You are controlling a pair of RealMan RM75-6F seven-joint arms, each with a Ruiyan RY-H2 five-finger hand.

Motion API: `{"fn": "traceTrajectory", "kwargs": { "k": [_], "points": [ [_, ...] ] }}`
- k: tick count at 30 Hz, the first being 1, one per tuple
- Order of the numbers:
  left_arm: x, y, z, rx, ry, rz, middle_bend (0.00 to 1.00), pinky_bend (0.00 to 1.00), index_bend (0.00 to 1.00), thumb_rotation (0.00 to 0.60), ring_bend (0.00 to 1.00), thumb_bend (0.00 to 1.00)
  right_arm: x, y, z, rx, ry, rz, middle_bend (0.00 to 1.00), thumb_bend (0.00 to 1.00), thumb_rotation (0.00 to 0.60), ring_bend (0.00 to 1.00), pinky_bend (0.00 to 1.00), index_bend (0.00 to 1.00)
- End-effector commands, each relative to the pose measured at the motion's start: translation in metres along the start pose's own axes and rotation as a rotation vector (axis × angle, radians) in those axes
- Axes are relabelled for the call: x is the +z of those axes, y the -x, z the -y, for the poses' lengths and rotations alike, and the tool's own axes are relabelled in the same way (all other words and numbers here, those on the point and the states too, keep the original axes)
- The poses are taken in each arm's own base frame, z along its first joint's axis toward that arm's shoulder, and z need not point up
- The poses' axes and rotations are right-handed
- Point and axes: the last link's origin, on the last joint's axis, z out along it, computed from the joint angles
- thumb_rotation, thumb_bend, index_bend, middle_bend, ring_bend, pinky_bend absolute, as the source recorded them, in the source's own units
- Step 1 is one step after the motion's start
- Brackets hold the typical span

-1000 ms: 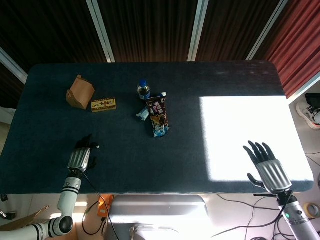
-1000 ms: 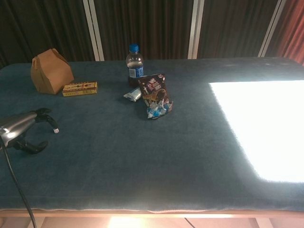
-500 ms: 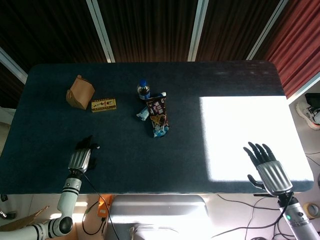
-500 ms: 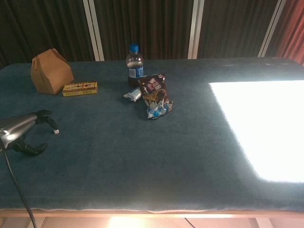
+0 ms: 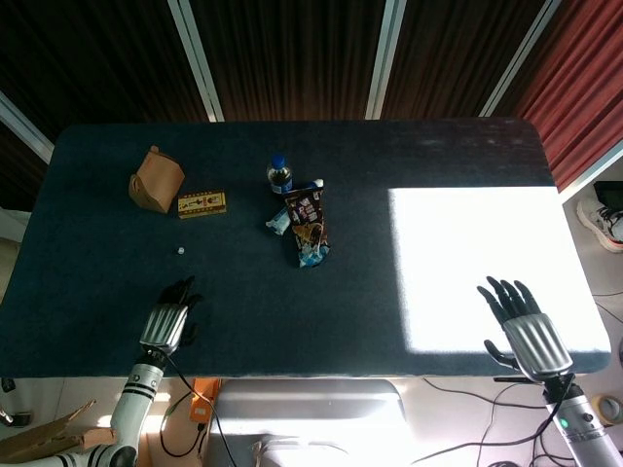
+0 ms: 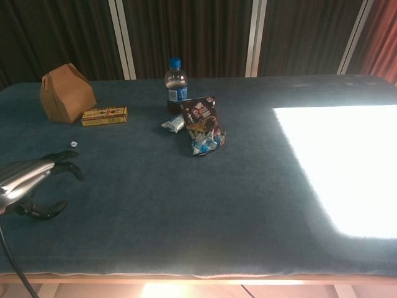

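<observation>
Head view showed the left hand (image 5: 167, 324) near the front edge of the surface (image 5: 243, 282), fingers spread and nothing held. A small white piece (image 5: 180, 251) was seen lying alone on the cloth, just beyond that hand and apart from its fingertips; in the chest view it was found at (image 6: 73, 144), ahead of the left hand (image 6: 28, 180). The right hand (image 5: 526, 326) was held at the near right corner, fingers spread, well apart from every object.

Risk assessment: the white piece was judged very small and light, so it could be nudged away or lost on the dark cloth if the fingers were brought down off-centre.

Compared with the frame half a second earlier, the left hand was found drawn nearer to the front edge, and the white piece, previously at its fingertips, was left free on the surface.
</observation>
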Motion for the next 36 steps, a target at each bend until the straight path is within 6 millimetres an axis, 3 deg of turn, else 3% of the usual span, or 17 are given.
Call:
{"fn": "traceTrajectory", "kwargs": {
  "k": [1,7,13,19,25,36],
  "points": [
    [-0.017,-0.004,-0.007,0.001,0.051,-0.041,0.00,0.13,0.32,0.600,0.00,0.47,-0.001,0.000,0.000,0.000,0.000,-0.003,0.00,0.24,0.600,0.00,0.00,0.00],
    [-0.046,-0.024,0.002,-0.003,0.098,-0.111,0.00,0.13,0.30,0.600,0.00,0.44,-0.010,-0.004,-0.002,0.001,0.010,-0.020,0.00,0.24,0.600,0.00,0.00,0.00],
    [-0.119,-0.051,0.054,-0.066,0.114,-0.115,0.00,0.12,0.08,0.600,0.00,0.35,-0.037,-0.007,-0.014,-0.019,0.094,-0.033,0.00,0.24,0.600,0.00,0.00,0.00],
    [-0.182,-0.060,0.104,-0.049,0.058,-0.182,0.00,0.09,0.00,0.600,0.00,0.32,-0.069,-0.004,-0.023,-0.005,0.165,-0.070,0.00,0.24,0.600,0.00,0.00,0.00],
    [-0.205,-0.065,0.115,-0.040,0.096,-0.197,0.00,0.09,0.00,0.600,0.00,0.32,-0.081,0.002,-0.024,0.010,0.159,-0.105,0.00,0.24,0.600,0.00,0.00,0.00],
    [-0.209,-0.066,0.116,-0.039,0.105,-0.194,0.00,0.09,0.00,0.600,0.00,0.32,-0.080,0.004,-0.024,0.012,0.153,-0.100,0.00,0.24,0.600,0.00,0.00,0.00]
  ]
}}
